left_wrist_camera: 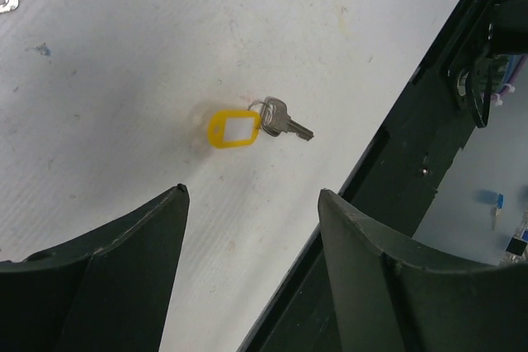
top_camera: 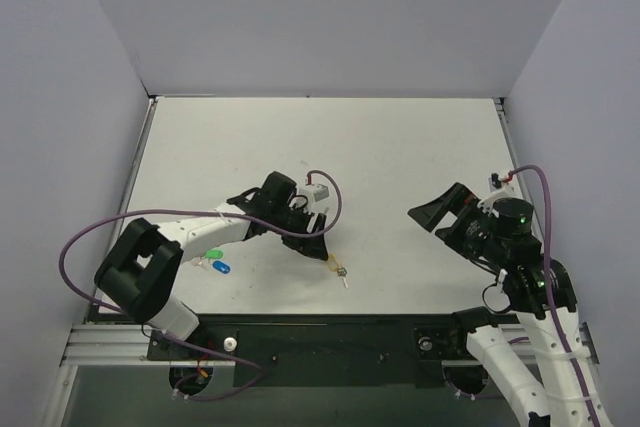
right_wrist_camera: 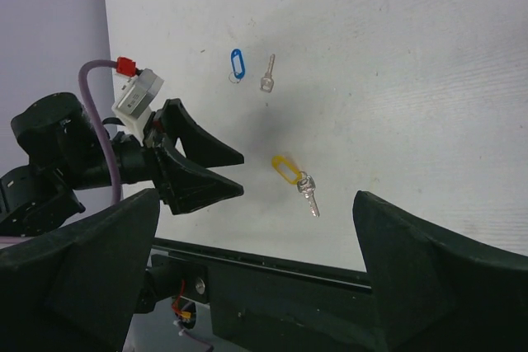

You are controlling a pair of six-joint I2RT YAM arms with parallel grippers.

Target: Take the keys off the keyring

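Observation:
The keyring, a yellow oval tag (left_wrist_camera: 233, 130) with a thin metal ring, lies flat on the white table with a silver key (left_wrist_camera: 286, 120) on the ring. It lies near the table's front edge in the top view (top_camera: 332, 265). It also shows in the right wrist view (right_wrist_camera: 285, 168) with its key (right_wrist_camera: 308, 192). My left gripper (top_camera: 318, 233) is open and empty, just up-left of the tag, which lies beyond the fingertips (left_wrist_camera: 176, 200). My right gripper (top_camera: 425, 217) is open and empty, far to the right.
A blue tag (right_wrist_camera: 238, 63) and a loose silver key (right_wrist_camera: 267, 74) lie further left. The blue tag (top_camera: 221, 267) and a green tag (top_camera: 211, 254) sit beside the left arm. The black front rail (top_camera: 330, 332) runs close to the keyring. Grey walls surround the table.

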